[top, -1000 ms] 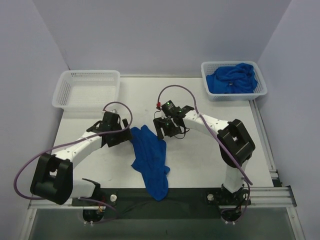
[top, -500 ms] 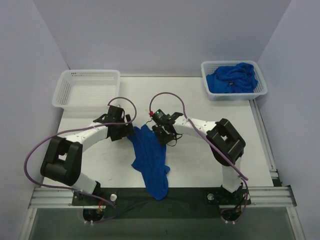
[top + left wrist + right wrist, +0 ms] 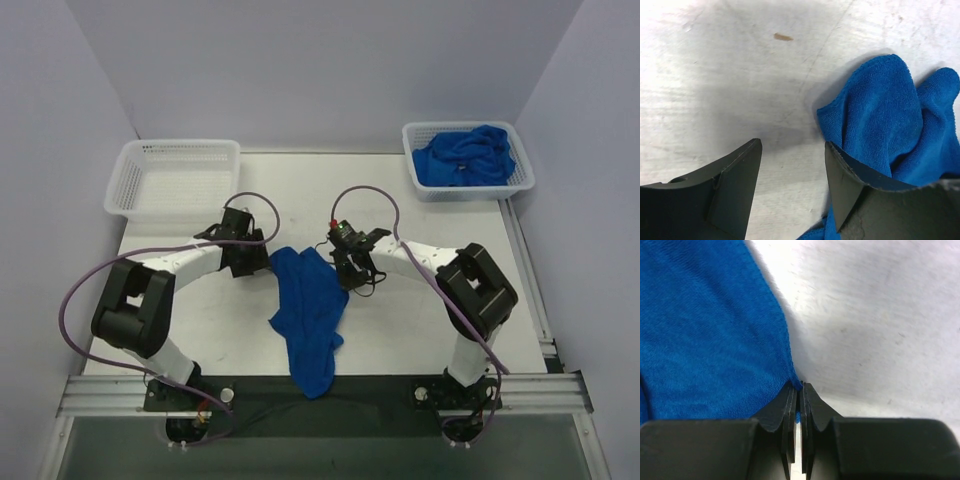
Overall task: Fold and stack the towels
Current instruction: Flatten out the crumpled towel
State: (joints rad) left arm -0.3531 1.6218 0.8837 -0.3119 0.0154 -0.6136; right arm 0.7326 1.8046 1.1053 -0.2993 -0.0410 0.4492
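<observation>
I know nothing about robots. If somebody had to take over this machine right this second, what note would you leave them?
Right gripper: shut, pinching an edge of the crumpled towel in the middle of the table.
Left gripper: open, low at the towel's opposite side, gripping nothing.
More towels sit bunched in the far-right basket; the far-left basket has none.
Done: one towel is out on the table.
Left: spread and fold it, stack it, then do the others.
</observation>
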